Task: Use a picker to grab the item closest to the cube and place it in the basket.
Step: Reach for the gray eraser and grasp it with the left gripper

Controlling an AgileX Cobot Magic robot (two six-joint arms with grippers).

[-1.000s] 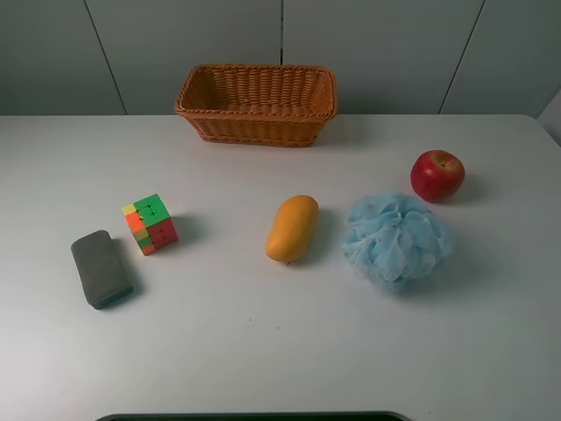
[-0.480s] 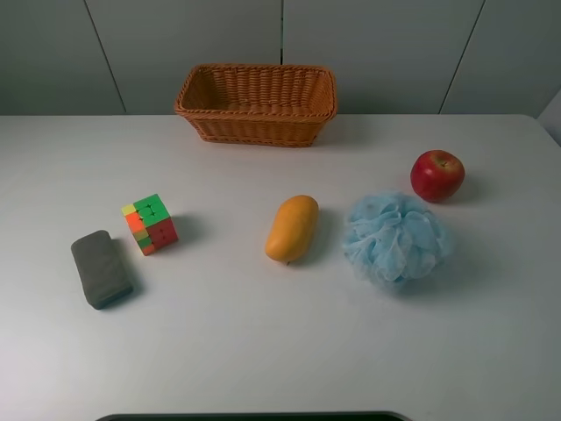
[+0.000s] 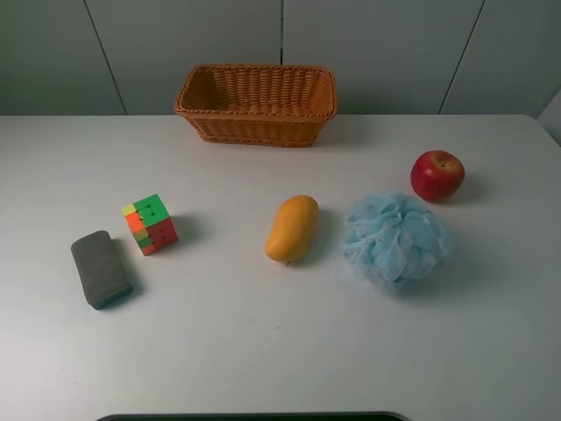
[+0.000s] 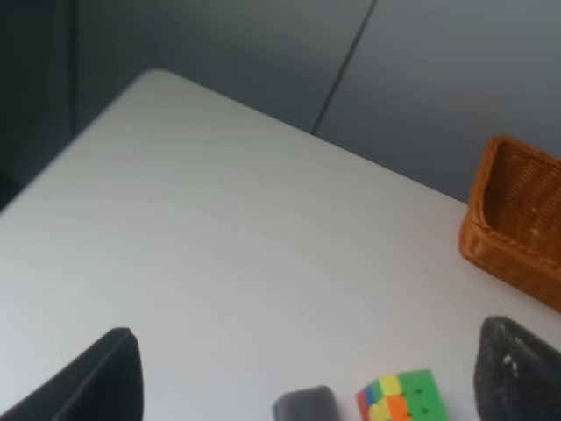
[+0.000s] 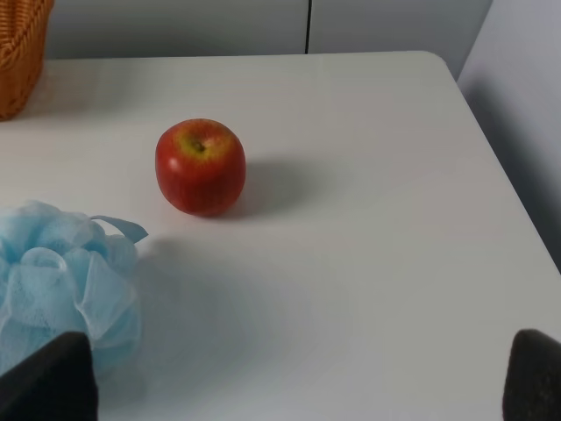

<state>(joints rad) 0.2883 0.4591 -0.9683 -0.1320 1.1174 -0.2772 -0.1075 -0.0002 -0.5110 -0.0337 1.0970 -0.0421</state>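
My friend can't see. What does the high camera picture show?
A white table holds, left to right, a grey block, a colourful cube, a yellow mango, a blue bath sponge and a red apple. A wicker basket sits at the back.

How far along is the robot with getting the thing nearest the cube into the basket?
Nothing looks done yet: the basket holds nothing. The grey block, the item nearest the cube, lies beside it, untouched. Nothing is in hand: the left tool and right tool are both open and hold nothing. Left to do: reach the block, grip it, carry it over and drop it into the basket.
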